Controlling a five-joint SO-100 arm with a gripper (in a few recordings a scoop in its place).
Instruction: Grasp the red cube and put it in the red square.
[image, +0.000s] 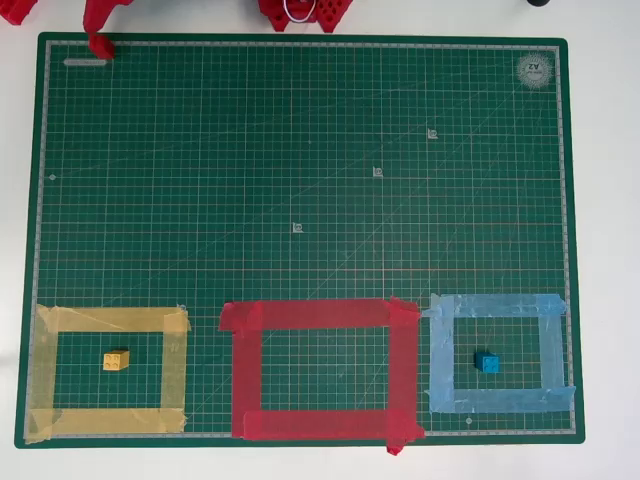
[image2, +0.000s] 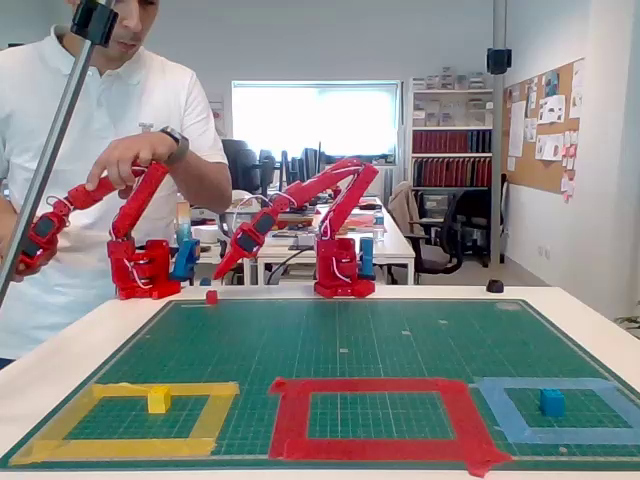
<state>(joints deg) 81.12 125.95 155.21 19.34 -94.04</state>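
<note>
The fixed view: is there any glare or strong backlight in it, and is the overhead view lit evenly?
Fixed view: the window behind the arm is blown out white, but the gripper looks red at its tip. Overhead view: light is even and soft, with no glare on the green mat; the red cube stays sharp.

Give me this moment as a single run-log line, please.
pincer above red cube, state unclear | red cube at far left mat edge, not grasped | red square empty | yellow cube in yellow frame | blue cube in blue frame
</note>
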